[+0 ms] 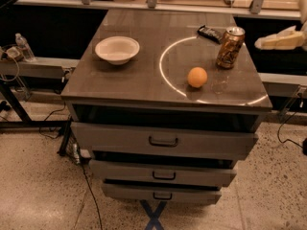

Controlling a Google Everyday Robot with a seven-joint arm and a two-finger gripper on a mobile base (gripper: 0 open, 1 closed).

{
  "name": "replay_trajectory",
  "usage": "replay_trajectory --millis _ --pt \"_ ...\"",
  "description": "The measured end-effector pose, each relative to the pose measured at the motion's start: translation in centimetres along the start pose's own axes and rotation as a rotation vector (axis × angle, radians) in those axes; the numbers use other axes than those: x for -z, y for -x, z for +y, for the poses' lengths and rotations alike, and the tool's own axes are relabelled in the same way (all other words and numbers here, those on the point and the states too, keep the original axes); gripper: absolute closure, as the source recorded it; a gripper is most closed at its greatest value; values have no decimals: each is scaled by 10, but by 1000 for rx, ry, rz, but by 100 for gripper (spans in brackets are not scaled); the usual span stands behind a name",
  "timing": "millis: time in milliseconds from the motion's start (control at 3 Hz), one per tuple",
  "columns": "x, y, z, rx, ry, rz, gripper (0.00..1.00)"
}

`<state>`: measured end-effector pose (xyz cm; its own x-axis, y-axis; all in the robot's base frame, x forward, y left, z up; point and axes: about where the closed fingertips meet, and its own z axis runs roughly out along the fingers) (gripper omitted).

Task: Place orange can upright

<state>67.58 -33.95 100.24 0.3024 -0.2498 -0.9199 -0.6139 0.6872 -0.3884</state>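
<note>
Clear of the upright orange can (230, 47), the pincer (282, 24) gapes empty.

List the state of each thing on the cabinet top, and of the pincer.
orange can: upright on the cabinet top, held by nothing.
pincer: open, empty, to the right of the can and apart from it.
orange fruit: resting loose in front of the can.
bowl: right way up, empty.
wrapped bar: lying flat behind the can.
</note>
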Motion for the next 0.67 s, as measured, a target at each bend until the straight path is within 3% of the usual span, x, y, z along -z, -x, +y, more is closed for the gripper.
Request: replay_trajectory --millis 333,667 --pt "38 74 -25 163 -135 86 0" --pt "60 146 -15 333 -259 175 0"
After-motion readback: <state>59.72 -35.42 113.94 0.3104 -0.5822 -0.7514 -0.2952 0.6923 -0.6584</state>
